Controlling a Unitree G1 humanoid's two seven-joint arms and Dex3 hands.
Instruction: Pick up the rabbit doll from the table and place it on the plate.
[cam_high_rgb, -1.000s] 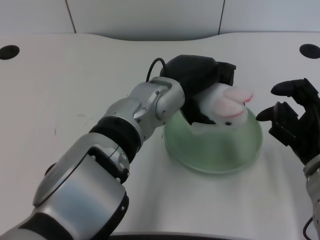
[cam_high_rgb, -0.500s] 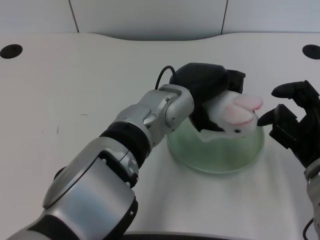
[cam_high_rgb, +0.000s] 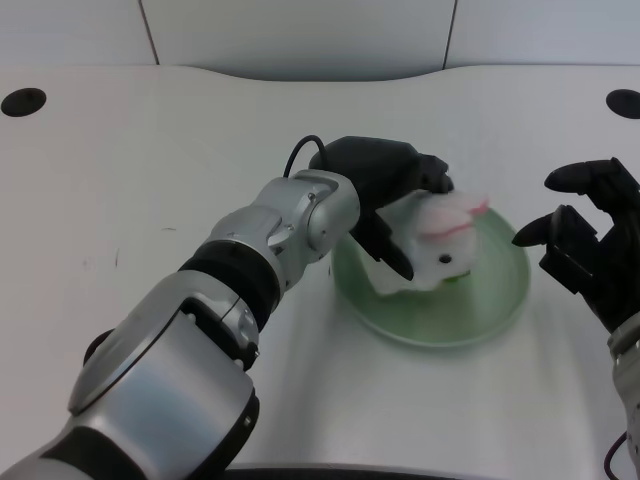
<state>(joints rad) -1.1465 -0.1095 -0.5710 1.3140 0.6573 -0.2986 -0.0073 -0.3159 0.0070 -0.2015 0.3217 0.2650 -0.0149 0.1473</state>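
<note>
The white rabbit doll (cam_high_rgb: 437, 243) with pink ears lies low over the left part of the green plate (cam_high_rgb: 480, 312), its underside at the plate's surface. My left hand (cam_high_rgb: 385, 195) reaches in from the left and is letting go of the doll, dark fingers (cam_high_rgb: 392, 257) opening in front of it and others above its back. Part of the doll's body is hidden behind the hand. Whether the doll's weight rests on the plate cannot be told.
My right hand (cam_high_rgb: 590, 245) hangs idle just right of the plate's rim. Two dark round holes (cam_high_rgb: 22, 101) (cam_high_rgb: 622, 102) sit in the table's far corners. The white table (cam_high_rgb: 150, 180) stretches left and back.
My left hand has come down and a little to the left with the doll, from above the plate's far right part to low on its left part.
</note>
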